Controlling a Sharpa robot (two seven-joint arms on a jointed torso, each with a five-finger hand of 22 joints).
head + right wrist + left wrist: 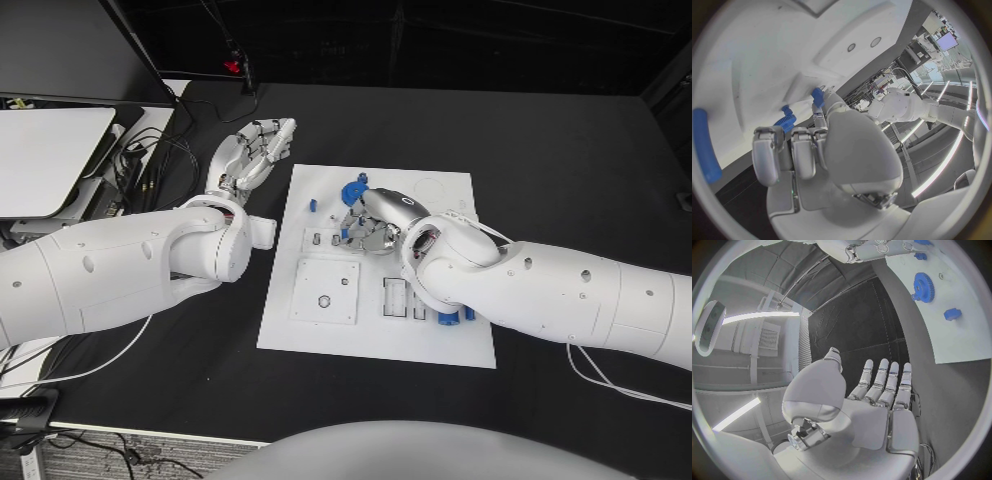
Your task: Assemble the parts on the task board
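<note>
- Head view: task board (pixel 378 330), a white plate, lies mid-table on the black table (pixel 577 160); its right-hand middle is covered by the right arm.
- Blue gear (pixel 351 192) sits near the board's far edge, just beside the right hand (pixel 378 222); part of it is hidden behind the hand.
- Small blue part (pixel 313 205) stands near the board's left edge, apart from the gear.
- Another blue piece (pixel 449 319) peeks out at the right forearm's near side; most of it is covered, shape not readable.
- Right hand rests over the board's middle, fingers bent down toward the surface. Whether they hold anything cannot be told: the fingertips are hidden under the hand.
- Right wrist view: right hand (pixel 817 150) has its fingers curled in close together against the board; the blue gear (pixel 786 122) shows just past the fingertips, contact unclear. A long blue bar (pixel 706 145) lies at the circle's rim, cut off.
- Left hand (pixel 257 148) is held off the board, above the table just beyond its far left corner, fingers straight and apart, holding nothing.
- Left wrist view: left hand (pixel 873 395) flat, fingers extended side by side; the gear (pixel 923 287) and a small blue part (pixel 952 314) sit on the board well apart from it.
- Cables (pixel 152 150) trail along the table's left side.
</note>
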